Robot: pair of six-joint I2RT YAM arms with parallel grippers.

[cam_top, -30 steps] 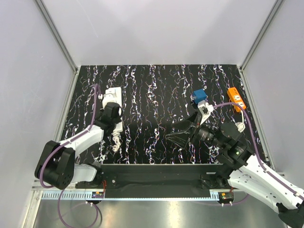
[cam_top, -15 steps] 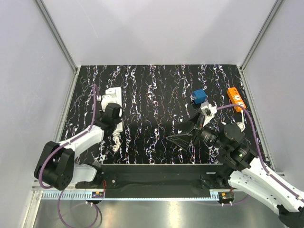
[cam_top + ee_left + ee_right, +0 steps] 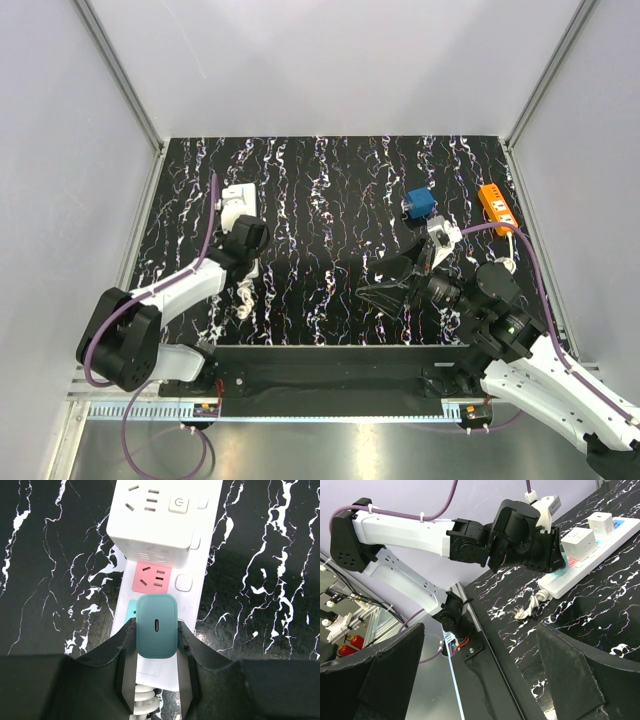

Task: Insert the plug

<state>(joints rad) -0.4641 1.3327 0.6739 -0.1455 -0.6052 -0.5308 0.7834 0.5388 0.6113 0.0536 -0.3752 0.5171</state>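
A teal plug with a small slot in its back is held between my left gripper's fingers. It stands over the teal socket of a white power strip, just below a pink socket and a white cube adapter. I cannot tell if its prongs are in. In the top view the left gripper is over the strip at the left. My right gripper is open and empty above the mat, right of centre. In the right wrist view it looks at the left arm and strip.
The strip's coiled white cord lies near its front end. A blue box and an orange device sit at the back right. The metal frame rail runs along the near edge.
My left gripper has stayed almost in place over the strip with the teal plug. The right arm has barely moved, jaws still open.
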